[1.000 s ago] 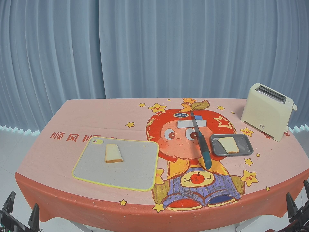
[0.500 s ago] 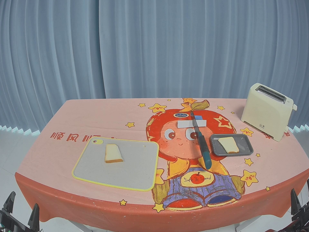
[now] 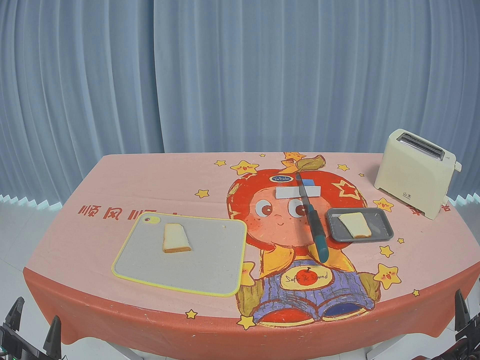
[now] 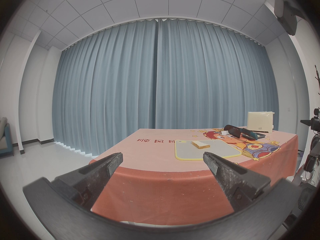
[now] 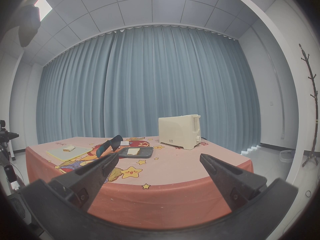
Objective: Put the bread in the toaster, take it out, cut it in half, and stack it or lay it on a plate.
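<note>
Pink printed cloth covers the desk, and the bread on it looks already halved. One half-slice (image 3: 176, 238) lies flat on the grey cutting board (image 3: 210, 271) toward the near left corner. The other half (image 3: 355, 224) lies in the grey tray (image 3: 384, 228), right of centre. Between them the teal-handled knife (image 3: 314, 221) lies on the cloth just beside the tray, its blade toward the far edge and its handle toward the near edge. The cream toaster (image 3: 416, 172) stands at the far right corner with nothing sticking out of its slot.

My left hand (image 4: 162, 157) hovers in front of the near edge at the left corner, fingers apart and holding nothing. My right hand (image 5: 158, 158) hovers in front of the near edge at the right corner, also spread and empty.

I judge the remaining step is carrying the board piece over to the tray. That piece lies forward and to the right of the left hand, well apart from it and in past the desk's edge, so the left arm is clearly the nearer one. Its long axis runs from near edge to far edge, narrow end away, so I'd close across its short width.
</note>
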You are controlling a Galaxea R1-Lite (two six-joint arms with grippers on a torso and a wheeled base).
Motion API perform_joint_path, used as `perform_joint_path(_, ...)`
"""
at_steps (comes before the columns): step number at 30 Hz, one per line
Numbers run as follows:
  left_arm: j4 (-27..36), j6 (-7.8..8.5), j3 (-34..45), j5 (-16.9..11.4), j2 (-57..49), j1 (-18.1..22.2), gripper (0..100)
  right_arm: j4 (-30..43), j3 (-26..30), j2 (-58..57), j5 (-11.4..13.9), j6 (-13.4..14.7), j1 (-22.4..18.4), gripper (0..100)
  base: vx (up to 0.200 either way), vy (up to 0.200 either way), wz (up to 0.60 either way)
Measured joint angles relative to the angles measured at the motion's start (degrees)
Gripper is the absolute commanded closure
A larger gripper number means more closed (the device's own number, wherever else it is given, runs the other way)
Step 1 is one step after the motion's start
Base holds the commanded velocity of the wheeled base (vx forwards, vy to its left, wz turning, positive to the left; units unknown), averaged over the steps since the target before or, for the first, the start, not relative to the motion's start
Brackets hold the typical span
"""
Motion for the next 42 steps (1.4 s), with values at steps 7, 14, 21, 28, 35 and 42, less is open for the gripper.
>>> perform_joint_path(7,0.00,-0.02,0.00,0.02,0.00,0.00,0,0.06,0.00,0.00,2.07,-2.85,0.01,0,0.000,0.000,0.00)
perform_joint_path(14,0.00,0.05,0.00,0.02,0.00,0.00,0,0.12,0.00,0.00,2.86,-2.71,0.11,0,0.000,0.000,0.00)
perform_joint_path(21,0.00,0.09,0.00,-0.32,0.00,-0.02,0,0.12,0.00,0.00,2.86,-2.68,0.11,0,0.000,0.000,0.00)
perform_joint_path(28,-0.09,-0.39,0.00,-0.16,0.00,0.00,0,0.12,0.00,0.00,2.86,-2.66,0.11,0,0.000,0.000,0.00)
perform_joint_path(35,-0.20,-0.44,0.00,-0.05,0.00,0.00,0,0.12,0.02,0.00,2.84,-2.66,0.11,0,0.000,0.000,0.00)
perform_joint_path(42,-2.00,-0.50,0.00,0.33,0.00,0.00,0,0.12,0.02,0.00,2.86,-2.66,0.11,0,0.000,0.000,0.00)
